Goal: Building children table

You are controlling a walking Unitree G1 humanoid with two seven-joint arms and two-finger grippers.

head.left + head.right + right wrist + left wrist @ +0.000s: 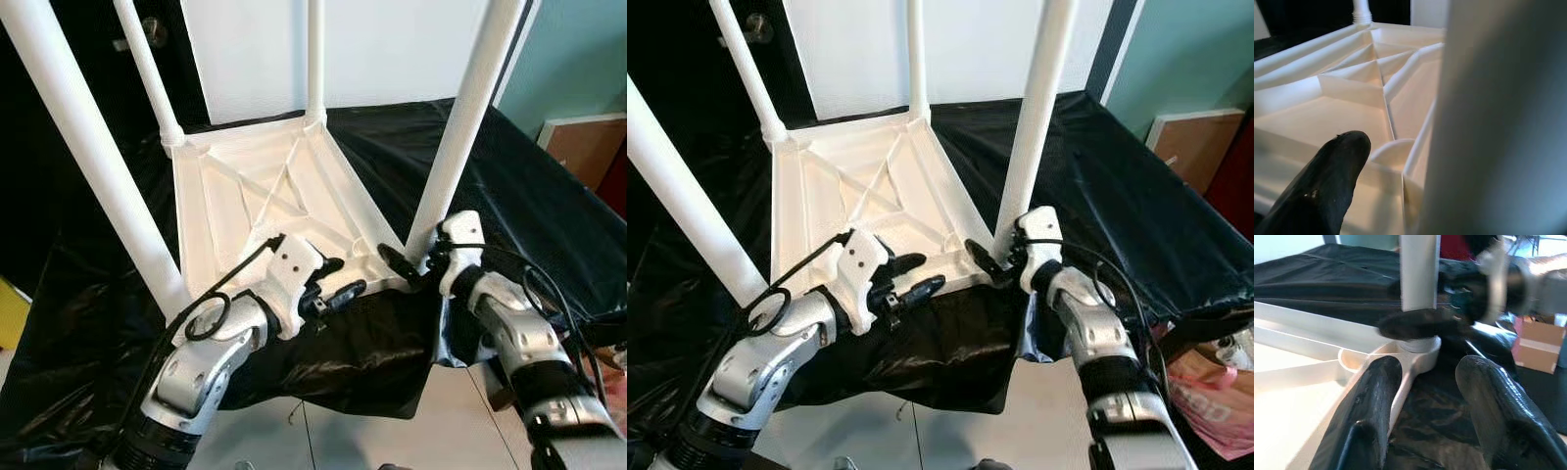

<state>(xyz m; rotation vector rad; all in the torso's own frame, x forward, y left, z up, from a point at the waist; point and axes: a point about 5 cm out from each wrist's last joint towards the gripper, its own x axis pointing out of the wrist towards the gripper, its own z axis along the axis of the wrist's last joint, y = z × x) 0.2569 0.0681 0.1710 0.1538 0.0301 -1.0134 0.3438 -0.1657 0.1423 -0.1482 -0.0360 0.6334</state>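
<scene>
A white children's table [257, 192] lies upside down on a black-covered surface, its four legs pointing up. My left gripper [338, 277] is at the near rim, open. One finger [1371, 401] is over the rim and the other finger [1498, 406] is outside it, above the black cover. My right gripper [416, 262] is at the foot of the near right leg [460, 137]. One black finger [394, 260] reaches past the leg's front and the other is hidden behind it. In the right wrist view a gap shows between that finger [1327, 181] and the leg [1498, 117].
The black sheet [509, 186] hangs over the near edge above a pale floor [392, 441]. A brown board [588, 147] leans at the right by a teal wall. A yellow object [10, 308] sits at the far left and a pink bag [1215, 392] at the lower right.
</scene>
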